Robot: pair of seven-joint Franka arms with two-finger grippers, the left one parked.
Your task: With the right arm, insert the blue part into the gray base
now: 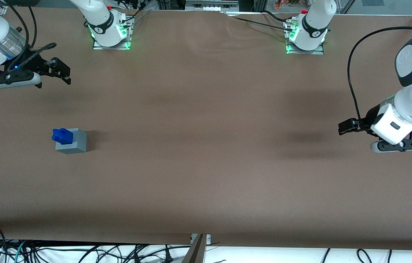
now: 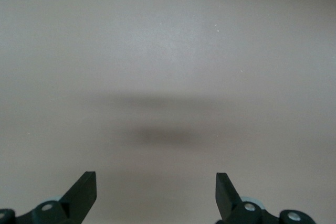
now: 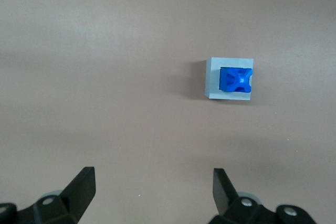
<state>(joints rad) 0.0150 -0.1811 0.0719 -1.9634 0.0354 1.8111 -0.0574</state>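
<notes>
One risk: blue part [image 1: 62, 135] sits in gray base [image 1: 74, 143] w/ right arm's gripper [image 1: 50, 73] jaws open, empty, well clear above bench [image 1: 206, 164]; any return pass could knock it askew.

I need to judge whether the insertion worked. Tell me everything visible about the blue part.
The blue part is a small bright-blue block, plastic by its look, with a narrower knobby top. It stands upright in the top of the gray base, its upper portion protruding. Only the base touches it; the open gripper hangs apart, farther from the front camera.
</notes>
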